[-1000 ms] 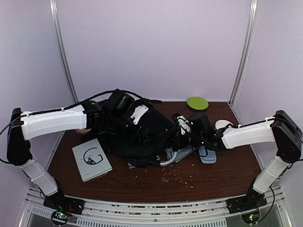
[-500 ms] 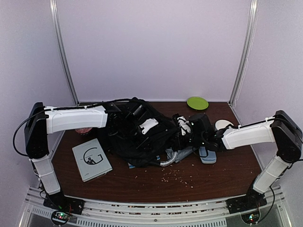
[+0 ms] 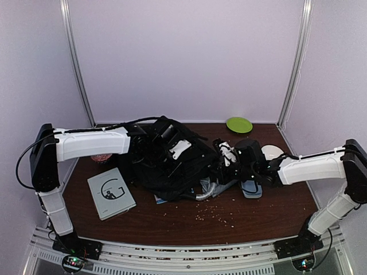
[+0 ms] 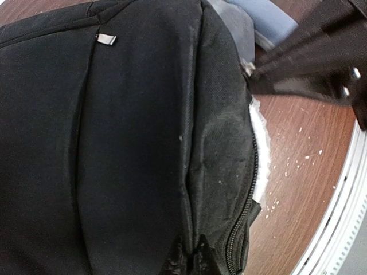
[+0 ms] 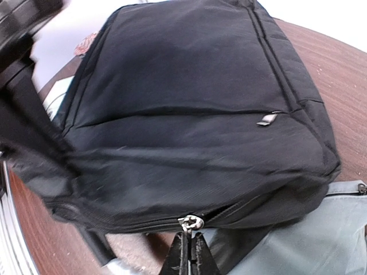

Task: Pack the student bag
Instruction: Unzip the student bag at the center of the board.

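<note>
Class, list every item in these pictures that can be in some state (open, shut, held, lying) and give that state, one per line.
student bag, lying flat on the table, held at two edges
zip pull, pinched by the right gripper
right gripper, shut on the zip pull
left gripper, shut, pinching the bag's edge
grey book, closed, lying flat
pencil case, partly under the bag
</note>
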Controlling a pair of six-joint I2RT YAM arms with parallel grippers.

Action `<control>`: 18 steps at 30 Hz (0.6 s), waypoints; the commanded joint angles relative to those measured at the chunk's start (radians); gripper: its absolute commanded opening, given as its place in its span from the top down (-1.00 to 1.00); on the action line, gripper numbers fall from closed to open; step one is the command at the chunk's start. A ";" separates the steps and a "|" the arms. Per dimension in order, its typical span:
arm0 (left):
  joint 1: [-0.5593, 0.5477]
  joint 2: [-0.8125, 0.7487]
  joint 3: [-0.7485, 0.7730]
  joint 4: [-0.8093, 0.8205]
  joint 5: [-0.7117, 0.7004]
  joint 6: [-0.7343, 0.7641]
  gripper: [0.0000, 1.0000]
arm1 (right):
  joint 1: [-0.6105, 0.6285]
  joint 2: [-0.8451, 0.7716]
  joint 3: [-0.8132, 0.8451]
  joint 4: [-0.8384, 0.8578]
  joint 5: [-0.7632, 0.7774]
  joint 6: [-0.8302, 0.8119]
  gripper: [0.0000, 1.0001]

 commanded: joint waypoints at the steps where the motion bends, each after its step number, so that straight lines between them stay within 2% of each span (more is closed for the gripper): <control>1: 0.003 -0.018 0.041 0.135 0.012 -0.066 1.00 | 0.069 -0.068 -0.012 -0.007 0.033 -0.055 1.00; 9: 0.003 -0.009 0.078 0.171 0.047 -0.117 1.00 | 0.166 -0.083 -0.025 0.003 0.071 -0.030 1.00; 18: 0.003 -0.010 0.139 0.239 0.078 -0.191 1.00 | 0.290 -0.062 -0.043 0.108 0.154 0.022 1.00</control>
